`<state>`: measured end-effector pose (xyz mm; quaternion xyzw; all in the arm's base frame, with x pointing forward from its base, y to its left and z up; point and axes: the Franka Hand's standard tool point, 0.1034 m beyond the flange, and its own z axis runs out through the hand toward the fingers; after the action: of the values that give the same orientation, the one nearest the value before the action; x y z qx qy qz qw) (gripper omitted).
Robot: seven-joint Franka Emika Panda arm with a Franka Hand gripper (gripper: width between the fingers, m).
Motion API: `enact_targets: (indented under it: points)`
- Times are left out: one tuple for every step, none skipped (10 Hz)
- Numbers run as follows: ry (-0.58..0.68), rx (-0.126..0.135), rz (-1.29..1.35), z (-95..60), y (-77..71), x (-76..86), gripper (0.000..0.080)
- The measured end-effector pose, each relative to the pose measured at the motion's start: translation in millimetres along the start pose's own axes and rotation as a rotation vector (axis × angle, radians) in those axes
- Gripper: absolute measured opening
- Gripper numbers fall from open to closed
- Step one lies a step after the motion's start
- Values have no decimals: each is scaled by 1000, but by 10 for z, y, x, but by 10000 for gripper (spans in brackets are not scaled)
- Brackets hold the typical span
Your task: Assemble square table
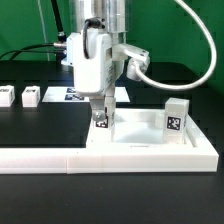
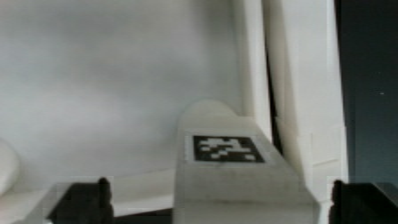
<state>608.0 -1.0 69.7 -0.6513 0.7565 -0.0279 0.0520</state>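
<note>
Plainly the end effector [image 1: 100, 120] stands wide, gaps flanking the leg [image 2: 228, 150] by tabletop [image 1: 140, 107] rim.

End of leg [image 2: 226, 165] beyond wrist view's edge

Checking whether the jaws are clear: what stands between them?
A white tagged leg stands between the jaws, gaps on both sides, in the wrist view; the exterior view shows it at the tabletop's corner.

Free room over the tabletop [image 1: 140, 132] between the leg [image 1: 101, 123] under the tool [image 1: 100, 112] and the 2nd leg [image 1: 177, 115].
</note>
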Motion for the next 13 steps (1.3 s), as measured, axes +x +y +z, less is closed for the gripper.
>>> enact_targets:
  points:
    - [0, 0, -127, 1, 1, -4, 631]
    - [-2, -1, -211, 1, 3, -15, 644]
    - [-3, 0, -292, -4, 0, -28, 644]
    - [-4, 3, -397, -17, -7, -29, 649]
    - [-5, 6, -502, -39, -16, -31, 649]
    - [-9, 10, -692, -78, -27, -31, 649]
    - [-9, 11, -809, -91, -31, -23, 649]
    - [-9, 11, -934, -93, -32, -9, 649]
    - [-11, 10, -1055, -84, -23, 18, 649]
    - [-12, 8, -1146, -81, -20, 39, 649]
    - [-10, 7, -1224, -82, -13, 41, 649]
    - [-10, 3, -1295, -96, 25, 39, 649]
    - [-9, -2, -1396, -149, 118, 30, 649]
